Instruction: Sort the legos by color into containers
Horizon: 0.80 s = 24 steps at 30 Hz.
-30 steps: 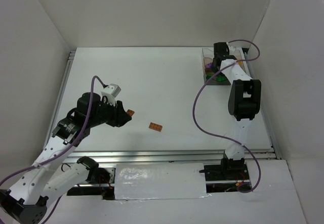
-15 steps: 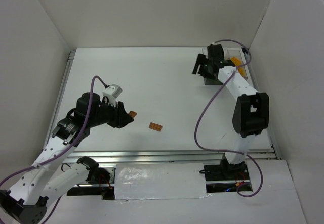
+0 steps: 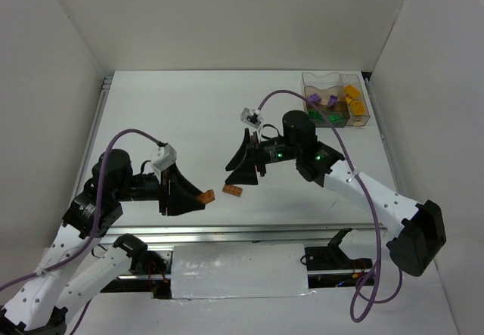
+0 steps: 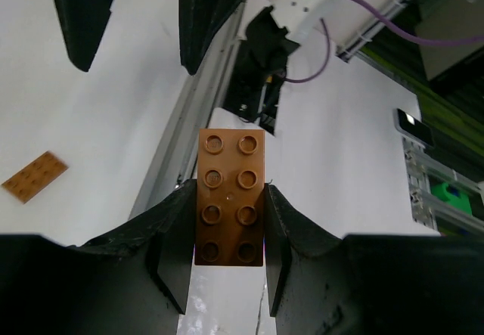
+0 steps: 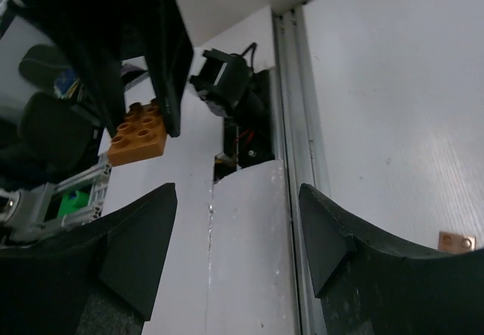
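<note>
The left arm is folded low, and its left hand (image 3: 197, 199) points rightward with the fingers (image 4: 175, 237) pinched on a brown brick (image 4: 230, 199). The right arm stretches across, and the right hand (image 3: 237, 175) faces the left hand close by, its fingers (image 5: 136, 237) spread wide.

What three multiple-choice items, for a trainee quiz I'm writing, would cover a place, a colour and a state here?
1. Where does the container stand? A far right corner; B near left corner; C centre.
2. What colour is the brick in the left end effector? A green; B brown; C purple.
3. The right end effector is: A shut on a brick; B open, empty; C out of view.
Key: A, top view shows it far right; B, its studs look brown; B, its wrist view shows it spread, nothing between.
</note>
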Available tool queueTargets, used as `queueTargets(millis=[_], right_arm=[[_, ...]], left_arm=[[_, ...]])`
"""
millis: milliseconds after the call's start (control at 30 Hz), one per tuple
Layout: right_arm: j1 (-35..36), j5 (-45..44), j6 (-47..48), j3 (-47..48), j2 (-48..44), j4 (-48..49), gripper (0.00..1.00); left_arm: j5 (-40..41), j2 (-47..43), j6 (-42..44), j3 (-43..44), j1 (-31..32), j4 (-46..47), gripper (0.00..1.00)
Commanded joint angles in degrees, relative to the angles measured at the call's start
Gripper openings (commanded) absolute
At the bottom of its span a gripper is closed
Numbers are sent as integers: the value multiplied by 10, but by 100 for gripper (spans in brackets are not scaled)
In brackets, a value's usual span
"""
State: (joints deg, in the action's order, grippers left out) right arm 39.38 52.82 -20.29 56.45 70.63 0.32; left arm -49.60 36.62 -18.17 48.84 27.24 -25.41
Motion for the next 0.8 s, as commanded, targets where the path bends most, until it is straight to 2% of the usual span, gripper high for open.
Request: queueTargets(millis=[0,133,200,400,500,600,767], right_arm=[[29,100,12,9,-27,70,73],[66,144,-5,5,-34,103,73],[83,134,-8,8,-40,116,73],[144,86,35,53,-31,36,73],[166,31,51,72,-24,1,70],[177,0,54,95,-8,-38,63],[187,-34,61,132,25,-91,61]], left_arm=[[-101,-19,5,-3,5,51,0],[-115,-22,7,-3,9,54,0],[-116,-22,5,-5,11,55,0],[-103,-18,5,-5,11,51,0],[-97,-17,5,-4,11,49,0],[-91,-18,5,-4,11,48,0],[-95,-20,7,-3,11,47,0]])
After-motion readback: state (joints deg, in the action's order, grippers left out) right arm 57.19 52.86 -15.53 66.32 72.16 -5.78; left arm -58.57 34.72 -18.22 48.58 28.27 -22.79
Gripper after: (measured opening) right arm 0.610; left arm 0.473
